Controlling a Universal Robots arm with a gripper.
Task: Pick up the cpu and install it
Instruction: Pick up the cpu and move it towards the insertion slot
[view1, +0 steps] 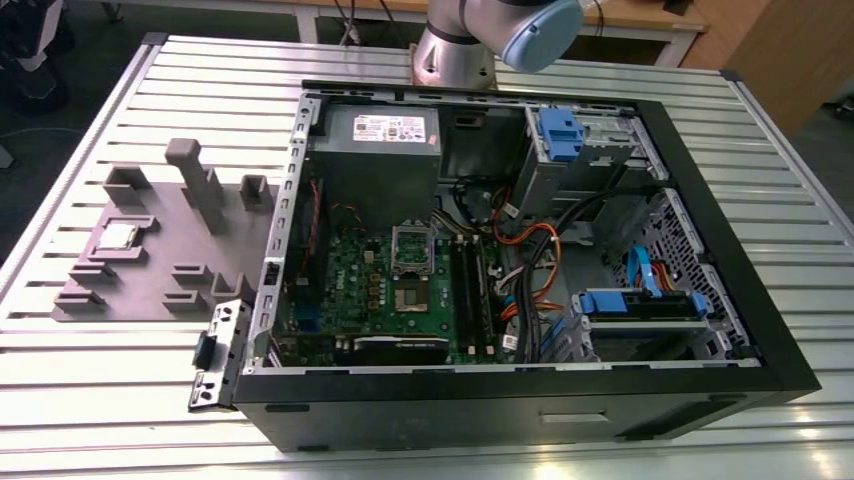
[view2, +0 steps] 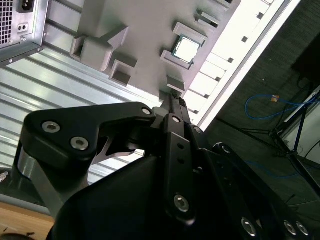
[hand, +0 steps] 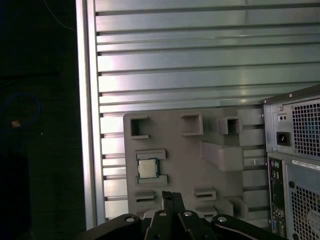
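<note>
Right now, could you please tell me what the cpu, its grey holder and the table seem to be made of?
cpu: metal top, silvery with a soft sheen.
holder: probably plastic, matte uniform grey with moulded blocks.
table: likely aluminium, bright ribbed slats that reflect light.

- the arm (view1: 451, 55) is a chunky, smooth silver-grey tube
- the joint on it has a rounded pale-blue cap (view1: 543, 33)
- the gripper (view2: 172, 100) is all matte black, with flat angular link plates over a bulky dark housing
- shiny round silver screws (view2: 79, 143) are dotted along the links in both wrist views
- a bare brushed-metal bracket (view2: 30, 172) peeks out under one black plate
</note>
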